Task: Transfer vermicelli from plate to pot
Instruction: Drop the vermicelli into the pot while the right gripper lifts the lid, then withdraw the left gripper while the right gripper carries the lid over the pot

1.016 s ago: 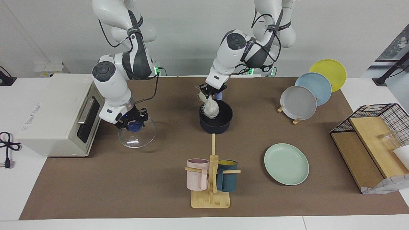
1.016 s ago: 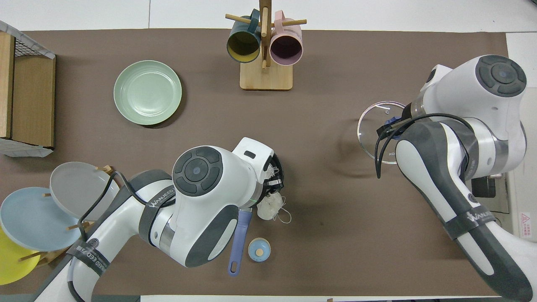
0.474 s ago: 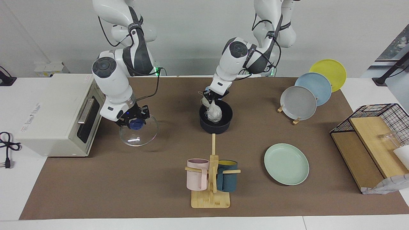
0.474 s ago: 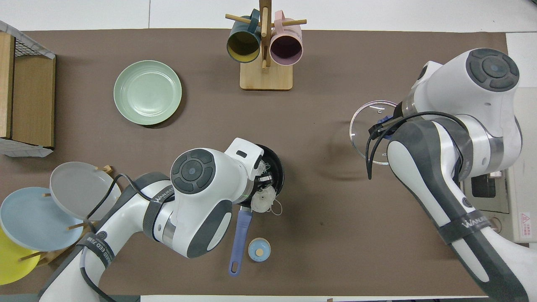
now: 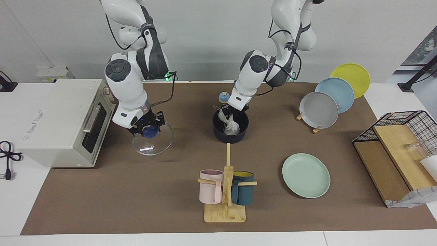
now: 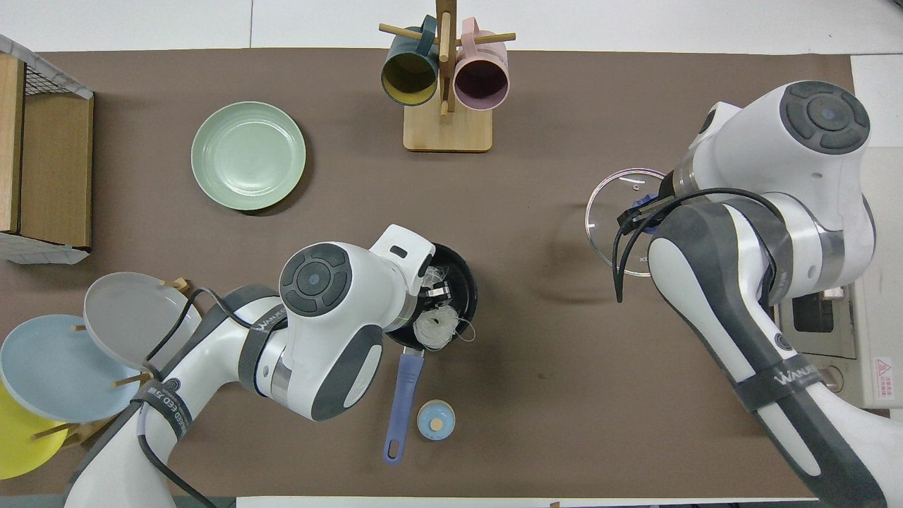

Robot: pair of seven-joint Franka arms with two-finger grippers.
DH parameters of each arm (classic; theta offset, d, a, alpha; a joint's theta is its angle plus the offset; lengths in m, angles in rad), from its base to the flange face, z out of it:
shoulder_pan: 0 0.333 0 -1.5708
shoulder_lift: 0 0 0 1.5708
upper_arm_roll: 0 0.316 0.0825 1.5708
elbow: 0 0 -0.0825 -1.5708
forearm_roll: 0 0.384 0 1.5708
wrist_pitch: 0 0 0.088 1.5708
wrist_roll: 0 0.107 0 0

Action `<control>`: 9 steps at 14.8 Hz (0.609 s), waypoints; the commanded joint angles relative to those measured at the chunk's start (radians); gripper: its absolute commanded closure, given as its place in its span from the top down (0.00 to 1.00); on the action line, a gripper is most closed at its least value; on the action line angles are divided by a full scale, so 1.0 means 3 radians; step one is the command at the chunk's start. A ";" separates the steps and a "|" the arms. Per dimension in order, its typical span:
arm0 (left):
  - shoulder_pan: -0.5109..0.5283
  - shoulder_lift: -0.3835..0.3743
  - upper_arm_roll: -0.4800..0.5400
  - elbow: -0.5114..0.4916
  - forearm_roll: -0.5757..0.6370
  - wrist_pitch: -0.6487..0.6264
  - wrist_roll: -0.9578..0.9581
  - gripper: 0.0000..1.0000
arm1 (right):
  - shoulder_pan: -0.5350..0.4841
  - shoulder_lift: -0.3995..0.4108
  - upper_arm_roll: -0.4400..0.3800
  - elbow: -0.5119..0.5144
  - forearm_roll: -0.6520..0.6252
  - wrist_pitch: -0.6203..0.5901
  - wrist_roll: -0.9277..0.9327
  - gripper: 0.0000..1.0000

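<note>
— Facing view: left gripper low in the pot, opening to let go of the vermicelli — release?
— Likely. Right gripper clamping the glass lid aloft, clearing the opening. Plate bare.

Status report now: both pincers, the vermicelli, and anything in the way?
Left pincer over pot, letting vermicelli go into it. Right pincer shut on glass lid, held up. Plate bare. Nothing in the way.
</note>
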 commanded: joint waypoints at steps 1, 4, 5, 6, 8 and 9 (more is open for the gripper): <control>0.0188 -0.0076 0.0015 0.0239 -0.0050 -0.0441 0.0122 1.00 | 0.0000 0.0010 0.0009 0.0136 0.0071 -0.0131 0.0033 0.27; 0.0546 -0.0102 0.0020 0.0883 -0.0024 -0.1382 0.0229 1.00 | 0.0254 0.0101 0.0004 0.0488 0.0107 -0.0452 0.0506 0.15; 0.0679 -0.0152 0.0020 0.1027 -0.0024 -0.1577 0.0316 1.00 | 0.0352 0.0122 0.0009 0.0585 0.0101 -0.0534 0.0711 0.15; 0.0802 -0.0229 0.0020 0.1094 -0.0024 -0.1721 0.0347 1.00 | 0.0515 0.0153 0.0009 0.0677 0.0106 -0.0586 0.0986 0.15; 0.0986 -0.0403 0.0020 0.1135 -0.0019 -0.1860 0.0414 1.00 | 0.0781 0.0173 0.0009 0.0785 0.0101 -0.0612 0.1457 0.15; 0.1078 -0.0479 0.0026 0.1161 -0.0014 -0.1946 0.0460 1.00 | 0.0955 0.0189 0.0009 0.0796 0.0101 -0.0566 0.1728 0.15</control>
